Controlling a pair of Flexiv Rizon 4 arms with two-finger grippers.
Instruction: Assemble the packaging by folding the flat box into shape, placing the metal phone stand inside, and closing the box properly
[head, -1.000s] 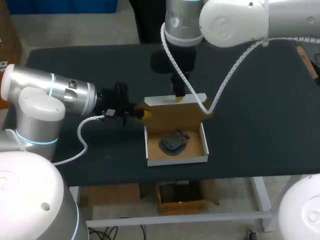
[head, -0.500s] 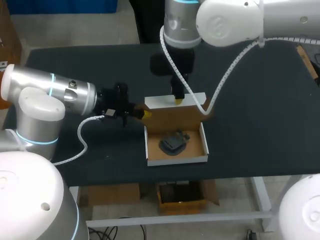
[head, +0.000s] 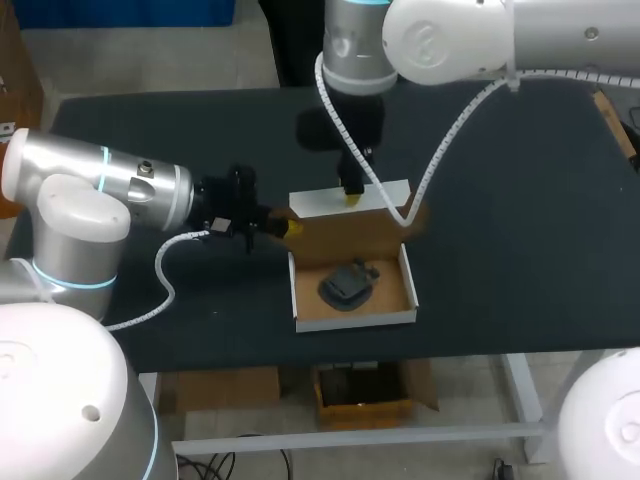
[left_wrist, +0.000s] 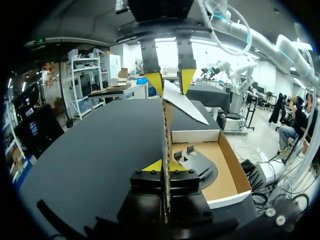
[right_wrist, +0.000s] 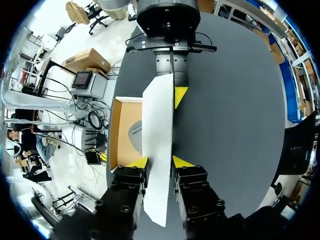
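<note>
Upright lid (head: 350, 232) clamped at its left edge by left fingers (head: 290, 228), its white flap (head: 385, 194) between closing right fingers (head: 351, 197); phone stand (head: 347, 285) lies inside box (head: 355, 318).

Two rounded white-and-silver robot arms: left arm (head: 95, 190) at frame left, right arm (head: 450, 40) upper right. Pale blue joint rings, white coiled cables (head: 168, 272), black wrists, yellow-tipped fingers (head: 290, 228).

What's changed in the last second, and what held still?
The right gripper, closing on the white flap of the brown cardboard box's lid, shifted slightly toward the left arm's side. The left gripper stayed shut on the lid's side edge, and the dark metal phone stand stayed lying in the open box tray.
</note>
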